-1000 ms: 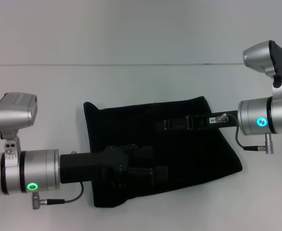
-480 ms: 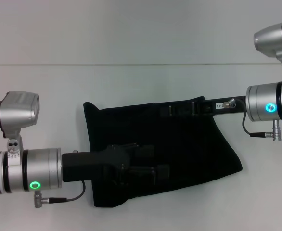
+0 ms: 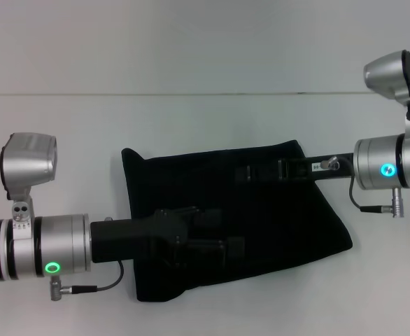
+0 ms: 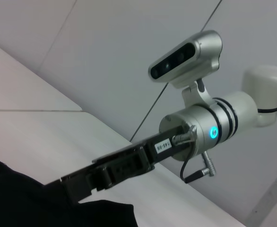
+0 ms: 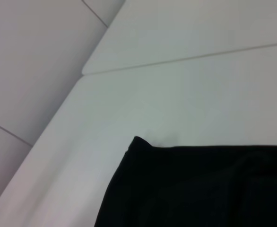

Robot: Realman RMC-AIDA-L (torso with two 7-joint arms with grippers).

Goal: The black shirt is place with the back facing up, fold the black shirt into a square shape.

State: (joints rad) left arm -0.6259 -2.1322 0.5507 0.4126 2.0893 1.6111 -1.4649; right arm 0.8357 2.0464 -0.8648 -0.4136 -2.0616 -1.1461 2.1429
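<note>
Counter (image 3: 205, 63): one, plain white, carrying everything.

Black shirt (image 3: 275, 224): one, lying flat on the counter under both hands, already folded down to a rough four-sided block. It's not square yet: the edge on the right hand's side slants and the corner nearest that arm sticks out, so I'd judge at least one more fold or a tidy-up is due.

Left hand (image 3: 222, 234): reaches in from the left arm's side, low over the shirt's near half, probably there to pin or pick up that part of the cloth. It's black on black, but the fingers are spread, not pinching fabric.

Right hand (image 3: 250, 172): comes in from the opposite side over the shirt's far half, just inside the far edge. Same problem, black on black, finger state unreadable. The left wrist view shows it (image 4: 105, 175) low at the cloth's edge, no clear grip visible.

Count: two hands, one shirt, one counter.
</note>
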